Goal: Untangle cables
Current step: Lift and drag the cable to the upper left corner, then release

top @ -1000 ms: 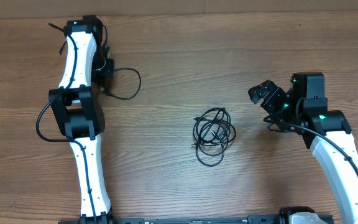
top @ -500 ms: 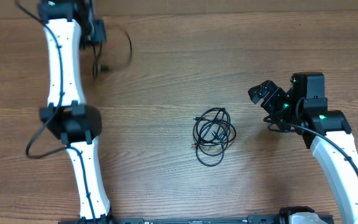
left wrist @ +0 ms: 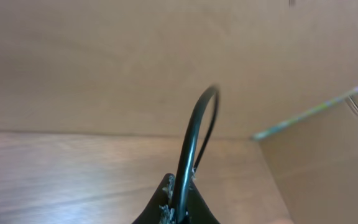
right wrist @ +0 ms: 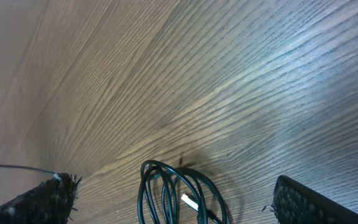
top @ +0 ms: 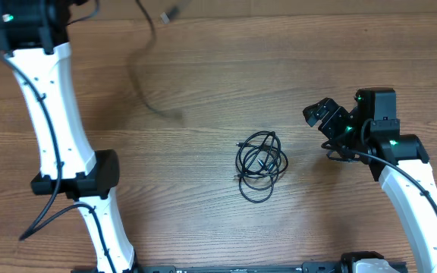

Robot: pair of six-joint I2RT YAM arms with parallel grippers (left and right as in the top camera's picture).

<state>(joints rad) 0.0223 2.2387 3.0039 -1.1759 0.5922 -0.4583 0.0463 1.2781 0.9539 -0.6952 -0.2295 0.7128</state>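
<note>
Evidently the left arm has swung hard away from the coil (top: 260,165), up to the far corner of the table (top: 203,220). It has carried one cable (left wrist: 191,137) with it. A second ago that cable lay as a loose loop on the wood, well to the left of the coil. Half a second ago it was already farther off. Now it hangs in the air as a blurred streak, a free end trailing down toward the coil.

The left gripper (left wrist: 178,211) is clamped shut on this cable, which rises in an arch from between its fingers. One cord is thus well clear of the rest, which counts as real progress on the task.

The coil itself has not shifted. It sits in the middle of the table as a tight bundle of dark loops, with a pale plug tip (right wrist: 188,202) showing inside. How many cords remain in it I cannot tell.

The right gripper (top: 321,115) has not moved either. It hovers just to the right of the coil with its jaws spread wide and nothing in them, so the bundle is probably next.
</note>
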